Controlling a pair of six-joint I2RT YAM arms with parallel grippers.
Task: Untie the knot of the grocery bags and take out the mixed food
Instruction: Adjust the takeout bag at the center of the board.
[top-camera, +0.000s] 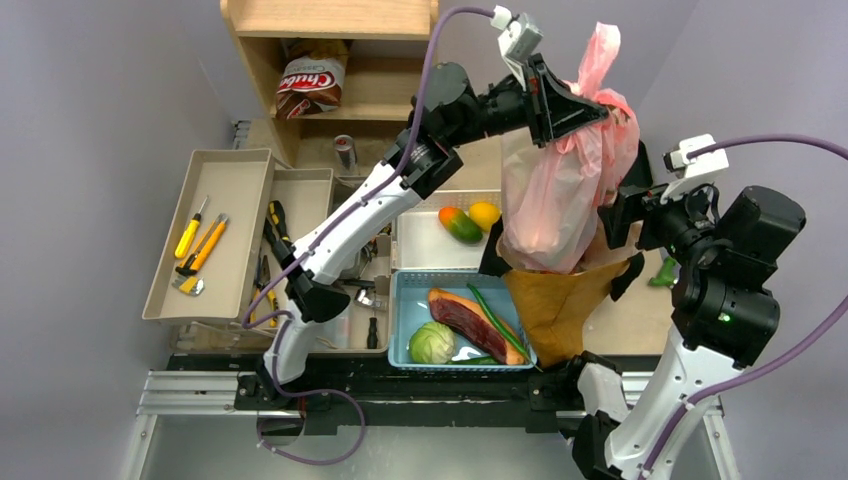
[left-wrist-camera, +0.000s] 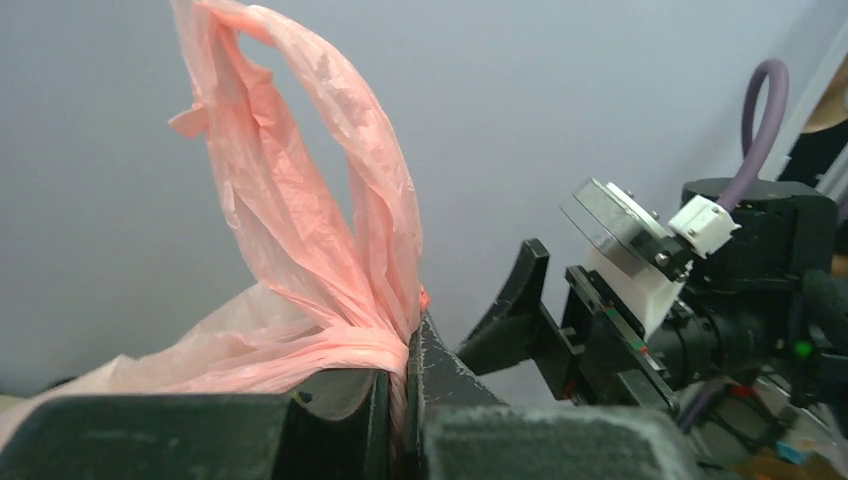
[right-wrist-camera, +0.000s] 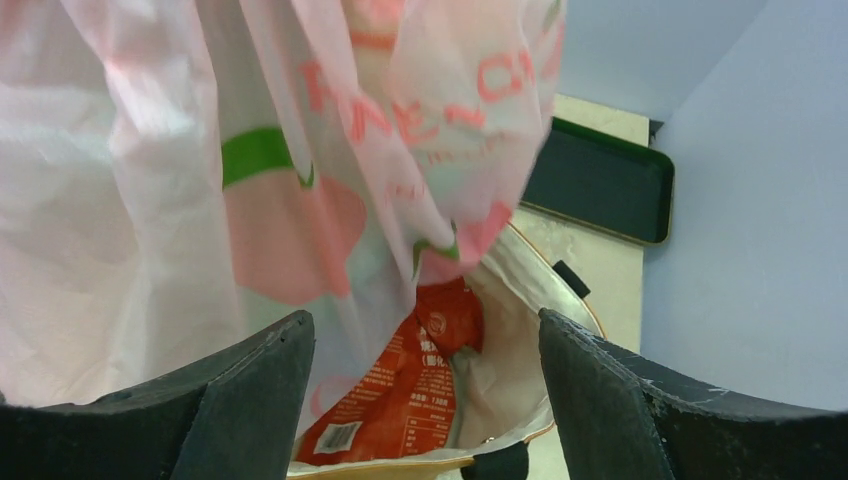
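Nearest the bases: blue basket (top-camera: 400, 310) with a red meat slab (top-camera: 465, 318) and a round green cabbage (top-camera: 432, 343) inside. Just right of it, brown paper bag (top-camera: 555, 300) gaping open, red snack packet (right-wrist-camera: 400, 400) down inside. Hanging over its mouth, pink plastic bag (top-camera: 550, 215), pinched tight at the bunched handles by the left gripper (left-wrist-camera: 400, 370). Right gripper (right-wrist-camera: 422, 330) spread wide beside the bag's lower half, gripping nothing. Can't make out the knot. Way back, Chubs bag (top-camera: 310, 85) on the shelf (top-camera: 380, 95).
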